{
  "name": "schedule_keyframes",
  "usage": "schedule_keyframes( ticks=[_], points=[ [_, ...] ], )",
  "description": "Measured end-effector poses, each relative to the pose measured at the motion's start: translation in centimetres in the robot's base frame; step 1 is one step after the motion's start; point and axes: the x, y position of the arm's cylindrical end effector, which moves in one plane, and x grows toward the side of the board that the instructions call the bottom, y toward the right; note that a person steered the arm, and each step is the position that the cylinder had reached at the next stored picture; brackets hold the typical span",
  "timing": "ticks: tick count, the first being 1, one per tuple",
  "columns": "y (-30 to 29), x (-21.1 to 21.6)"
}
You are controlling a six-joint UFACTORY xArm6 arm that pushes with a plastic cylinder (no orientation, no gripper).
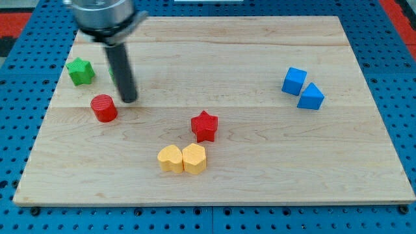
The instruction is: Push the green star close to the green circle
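Observation:
The green star point(80, 71) lies near the board's upper left edge. My rod comes down from the view's top left, and my tip point(129, 100) rests on the board to the right of the star and a little lower. A thin sliver of green point(112, 73) shows at the rod's left edge, between the star and the rod. It may be the green circle, mostly hidden behind the rod. The tip is just right of and slightly above a red cylinder point(104, 108), with a small gap between them.
A red star point(205, 125) sits near the board's middle. A yellow heart and a yellow hexagon touch each other below it. A blue cube point(294, 80) and a blue triangular block point(311, 97) lie at the right. The wooden board point(273, 162) rests on a blue pegboard.

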Motion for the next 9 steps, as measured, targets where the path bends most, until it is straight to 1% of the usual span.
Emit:
schedule_keyframes(
  ticks=[2, 3, 4, 5, 6, 7, 8, 9],
  points=[
    [-11.9, -2.6],
    [-12.9, -3.2],
    [-12.9, -7.2],
    [-11.6, -8.2],
    [-5.7, -6.8],
    [-4.8, -6.8],
    [-12.8, -6.5],
    [-10.8, -3.7]
  ],
)
